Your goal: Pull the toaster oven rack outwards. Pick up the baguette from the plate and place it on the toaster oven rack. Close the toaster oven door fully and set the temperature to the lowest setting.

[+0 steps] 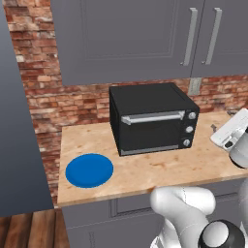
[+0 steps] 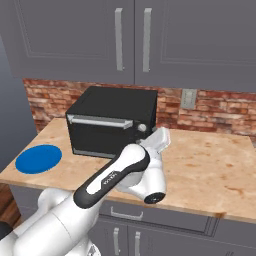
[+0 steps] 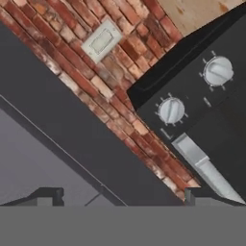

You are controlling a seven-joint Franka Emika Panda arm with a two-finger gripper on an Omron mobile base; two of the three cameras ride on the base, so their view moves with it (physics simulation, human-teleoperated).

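Note:
The black toaster oven [image 1: 150, 118] [image 2: 111, 120] stands at the back of the wooden counter. Its door [image 1: 152, 131] is shut, with the silver bar handle [image 1: 152, 117] [image 3: 202, 166] along the top edge. The rack is hidden behind the door. Left of the oven lies the blue plate [image 1: 89, 170] [image 2: 38, 159], bare. The baguette is out of view. My gripper [image 2: 161, 134] [image 1: 224, 131] [image 3: 122, 196] hovers open just right of the oven's front, near the knobs [image 3: 171, 110], with nothing between its fingers.
A wall outlet [image 1: 194, 86] [image 3: 101, 42] sits on the brick wall behind the oven's right corner. Grey upper cabinets [image 2: 130, 35] hang above. The counter [image 2: 210, 160] stretches to the right of the oven.

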